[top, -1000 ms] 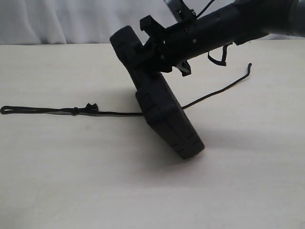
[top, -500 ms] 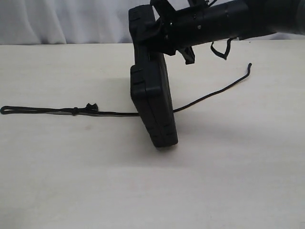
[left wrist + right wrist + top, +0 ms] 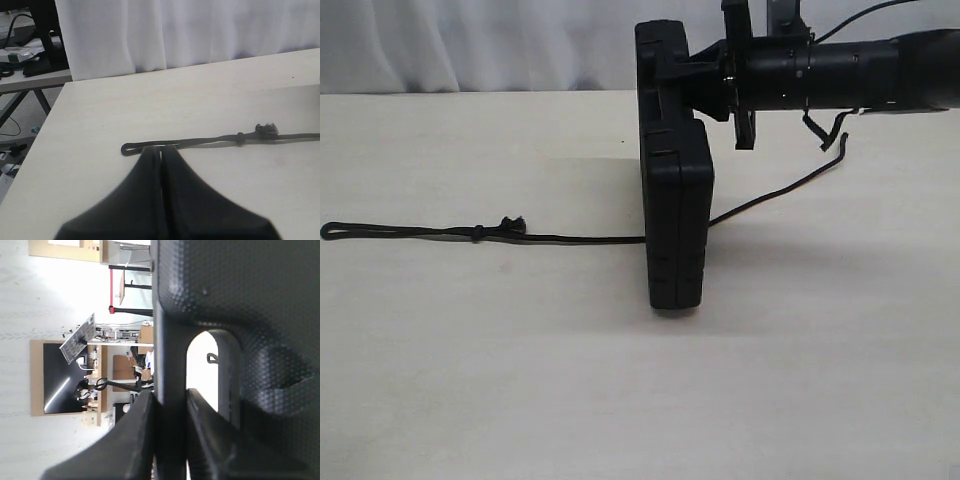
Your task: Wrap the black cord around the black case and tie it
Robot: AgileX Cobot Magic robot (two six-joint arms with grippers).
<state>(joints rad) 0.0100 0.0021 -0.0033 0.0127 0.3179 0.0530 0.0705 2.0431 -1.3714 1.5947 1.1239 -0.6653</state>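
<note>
Left gripper (image 3: 161,156): smooth dark fingers pressed together into a narrow tapered tip, holding nothing.
End loop (image 3: 131,148): small flattened eye of the black cord (image 3: 570,237), flat on the table (image 3: 520,390), just beyond the left fingertips and apart from them.
Knot (image 3: 240,136) and tuft (image 3: 266,129): farther out along the same braided line; a small tight lump, then a frayed, bristly tuft.
Right gripper (image 3: 170,397): clamped on the handle bar of the black case (image 3: 675,220), one finger on each side, beside the rounded slot.
Black case: hard plastic with pebbled grain, rounded corners and ribbed lines; straight below the right gripper, upright on its narrow edge.
Cord run: thin and matte, passing behind the case below the right gripper and ending in a bent tip beyond; contact with the case not discernible.
Table: pale, matte, smooth.
Curtain (image 3: 470,45): white, softly pleated, farthest from both grippers.
</note>
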